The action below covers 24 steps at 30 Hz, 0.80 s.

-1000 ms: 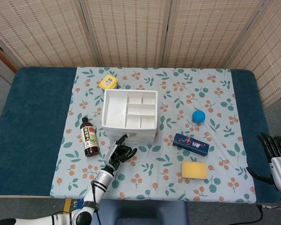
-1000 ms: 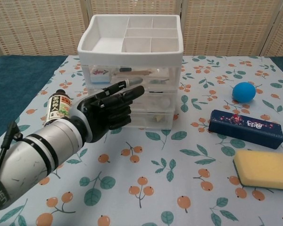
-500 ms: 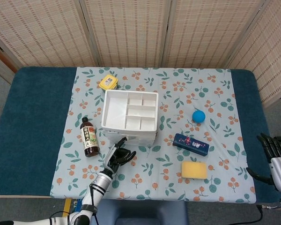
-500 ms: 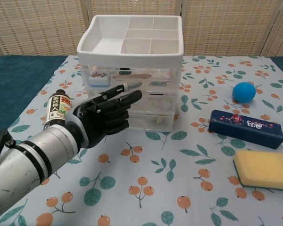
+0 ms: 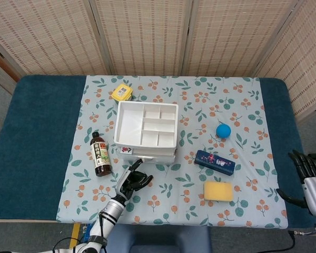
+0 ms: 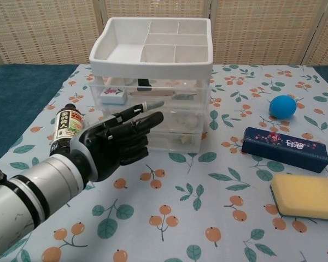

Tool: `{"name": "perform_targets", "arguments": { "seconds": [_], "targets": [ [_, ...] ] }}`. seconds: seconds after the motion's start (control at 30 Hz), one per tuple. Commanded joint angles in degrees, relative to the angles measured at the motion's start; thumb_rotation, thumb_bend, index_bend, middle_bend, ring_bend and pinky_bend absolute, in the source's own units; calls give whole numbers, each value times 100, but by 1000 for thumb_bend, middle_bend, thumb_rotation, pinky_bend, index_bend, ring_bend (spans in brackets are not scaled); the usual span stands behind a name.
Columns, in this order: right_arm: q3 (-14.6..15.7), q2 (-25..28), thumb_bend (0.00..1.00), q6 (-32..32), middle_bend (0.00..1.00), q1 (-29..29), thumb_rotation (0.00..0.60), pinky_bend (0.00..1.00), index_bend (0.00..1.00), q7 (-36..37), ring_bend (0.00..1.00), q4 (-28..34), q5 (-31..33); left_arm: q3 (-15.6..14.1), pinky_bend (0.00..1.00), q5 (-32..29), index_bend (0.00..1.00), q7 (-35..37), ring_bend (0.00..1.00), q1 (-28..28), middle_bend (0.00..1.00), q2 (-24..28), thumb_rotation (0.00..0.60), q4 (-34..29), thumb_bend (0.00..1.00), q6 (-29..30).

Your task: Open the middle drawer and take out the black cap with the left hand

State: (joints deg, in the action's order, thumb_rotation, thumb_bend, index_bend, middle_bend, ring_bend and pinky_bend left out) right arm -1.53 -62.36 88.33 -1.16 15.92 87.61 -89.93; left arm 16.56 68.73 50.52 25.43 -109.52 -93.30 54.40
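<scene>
Left hand at the front of the clear drawer unit, a drawer slid partly out.

From above, the white-topped drawer unit [image 5: 145, 132] shows a drawer front poking out toward the left hand [image 5: 132, 181], and the right hand [image 5: 312, 182] rests at the counter's [image 5: 42, 142] far right edge, fingers spread and holding nothing; the chest view misses that hand. The chest view shows the drawer unit [image 6: 151, 90] has see-through drawers stacked under a compartmented tray, long axis running left-right, fronts facing the robot. A small black object [image 6: 144, 82] lies in the upper drawer; whether it is the cap I cannot tell. The left hand [image 6: 117, 143] sits just in front of the drawers, fingers [image 6: 145, 119] curled inward, 1 extended toward the unit, grasping nothing visible. A sauce bottle [image 6: 66, 125] lies left of the unit.
</scene>
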Motion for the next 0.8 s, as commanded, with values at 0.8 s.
{"name": "perform_targets", "arguments": {
  "seconds": [0.8],
  "targets": [
    [-59,155,198,186,0,51,600,0,0,-104,0,159,-43,-1004,1000,1252,270,-1423,1000,-518,992,1848,600,-1078,299,731]
  ]
}}
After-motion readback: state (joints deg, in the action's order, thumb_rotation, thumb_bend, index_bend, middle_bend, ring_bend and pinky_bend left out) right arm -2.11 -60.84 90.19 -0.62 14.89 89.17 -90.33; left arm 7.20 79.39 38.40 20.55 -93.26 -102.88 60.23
